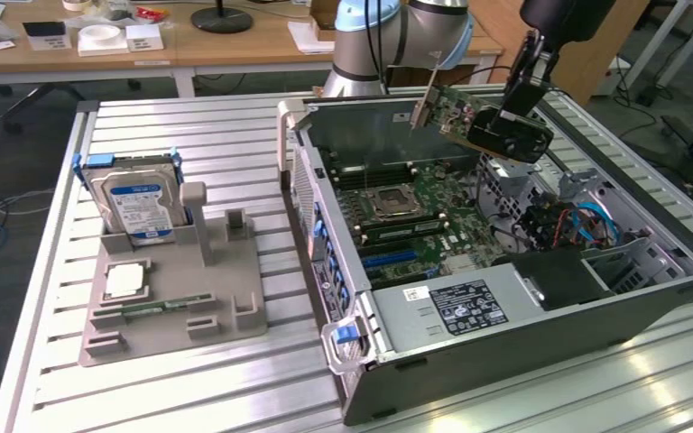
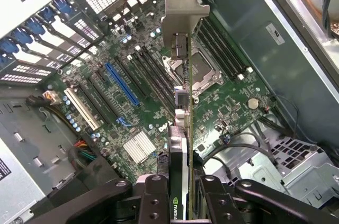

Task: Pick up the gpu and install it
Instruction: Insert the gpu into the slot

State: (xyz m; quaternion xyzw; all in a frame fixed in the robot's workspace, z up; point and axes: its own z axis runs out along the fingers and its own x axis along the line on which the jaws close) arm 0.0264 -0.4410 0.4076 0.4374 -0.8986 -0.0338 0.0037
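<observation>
The gpu (image 1: 482, 122), a green card with a black cooler block and a silver end bracket, hangs tilted in the air over the far side of the open computer case (image 1: 635, 298). My gripper (image 1: 525, 90) is shut on it from above. In the wrist view the gpu (image 2: 183, 123) appears edge-on between my fingers (image 2: 153, 200), bracket end pointing away from the camera. Below it lies the motherboard (image 2: 228, 102), with a long blue slot (image 2: 122, 83) and black slots beside it. The card is above the board, apart from it.
A grey parts holder (image 1: 232, 280) stands at the exterior view's left on the slatted table (image 1: 58, 379). It carries a hard drive (image 1: 140, 206), a thin memory stick (image 1: 160, 307) and a square chip (image 1: 126, 280). Blue and red cables (image 1: 581, 221) fill the case's right part.
</observation>
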